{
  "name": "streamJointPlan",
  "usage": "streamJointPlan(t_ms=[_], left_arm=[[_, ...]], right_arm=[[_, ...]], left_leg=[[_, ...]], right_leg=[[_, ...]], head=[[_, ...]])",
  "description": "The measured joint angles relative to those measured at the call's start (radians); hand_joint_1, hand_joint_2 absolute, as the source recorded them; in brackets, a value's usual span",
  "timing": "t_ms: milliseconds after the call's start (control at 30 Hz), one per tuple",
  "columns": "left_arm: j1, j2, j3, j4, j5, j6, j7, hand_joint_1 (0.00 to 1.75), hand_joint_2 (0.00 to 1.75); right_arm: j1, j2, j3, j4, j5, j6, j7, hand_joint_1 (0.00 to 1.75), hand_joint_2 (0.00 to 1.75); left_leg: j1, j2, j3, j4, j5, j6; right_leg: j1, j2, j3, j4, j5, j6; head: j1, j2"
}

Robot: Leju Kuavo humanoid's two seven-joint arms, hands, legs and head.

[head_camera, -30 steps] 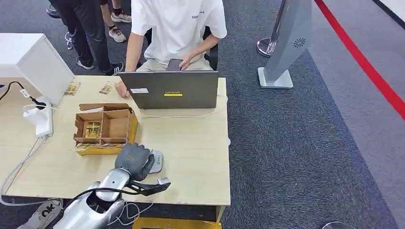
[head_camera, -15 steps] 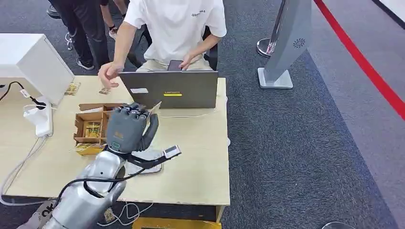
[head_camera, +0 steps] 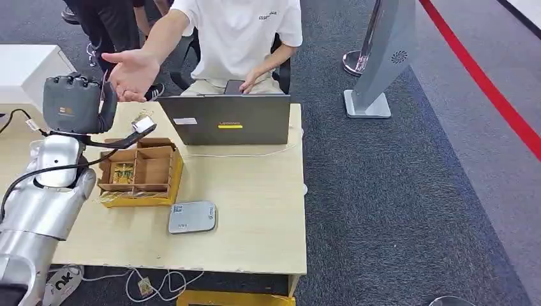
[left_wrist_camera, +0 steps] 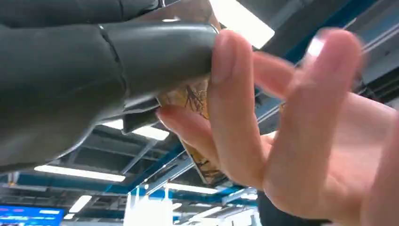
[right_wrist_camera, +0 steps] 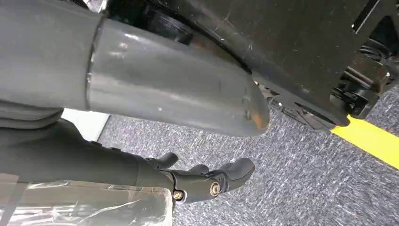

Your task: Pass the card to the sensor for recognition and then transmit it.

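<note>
Your left hand (head_camera: 75, 105) was raised above the table's (head_camera: 255, 236) far left, pinching the card (left_wrist_camera: 195, 101), a person's hand (head_camera: 133, 71) touched that card, your right hand (right_wrist_camera: 207, 181) hung with fingers loosely apart, holding nothing.

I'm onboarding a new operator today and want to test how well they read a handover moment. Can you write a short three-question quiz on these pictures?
1. True or false: the left hand holds the card while a person's hand reaches for it.
2. Where does the grey sensor lie: A) inside the cardboard box, B) flat on the table in front of the box, C) on the laptop?
3. Fill in: the right hand hangs above a grey ____.

Key: 1 true; 2 B; 3 carpet.
</note>
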Motion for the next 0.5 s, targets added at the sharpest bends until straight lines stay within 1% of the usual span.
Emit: streamJointPlan(t_ms=[167, 200, 367, 500], left_arm=[[0.001, 0.0, 0.021, 0.035, 0.008, -0.007, -0.01, 0.0, 1.75], [0.002, 0.0, 0.022, 0.038, 0.009, -0.006, -0.01, 0.0, 0.0], [0.011, -0.006, 0.022, 0.044, 0.009, -0.004, -0.016, 0.0, 0.0], [0.028, -0.021, 0.022, 0.042, 0.009, -0.01, -0.021, 0.0, 0.0]], right_arm=[[0.0, 0.0, 0.0, 0.0, -0.002, 0.0, -0.001, 0.0, 0.0], [0.0, 0.0, 0.0, 0.0, -0.002, 0.0, -0.002, 0.0, 0.0], [0.0, 0.0, 0.0, 0.0, -0.003, 0.0, -0.006, 0.0, 0.0], [0.0, 0.0, 0.0, 0.0, -0.003, 0.0, -0.006, 0.0, 0.0]], left_leg=[[0.0, 0.0, -0.001, 0.0, 0.0, 0.0], [0.0, 0.0, -0.001, 0.0, 0.0, 0.0], [0.0, 0.0, -0.001, 0.0, 0.0, 0.0], [0.0, 0.0, -0.001, 0.0, 0.0, 0.0]], right_leg=[[0.0, -0.001, -0.001, 0.0, 0.0, 0.0], [0.0, -0.001, -0.001, 0.0, 0.0, 0.0], [0.0, 0.0, -0.001, 0.0, 0.0, 0.0], [0.0, 0.0, -0.002, 0.0, 0.0, 0.0]], head=[[0.0, 0.0], [0.0, 0.0], [0.0, 0.0], [0.0, 0.0]])
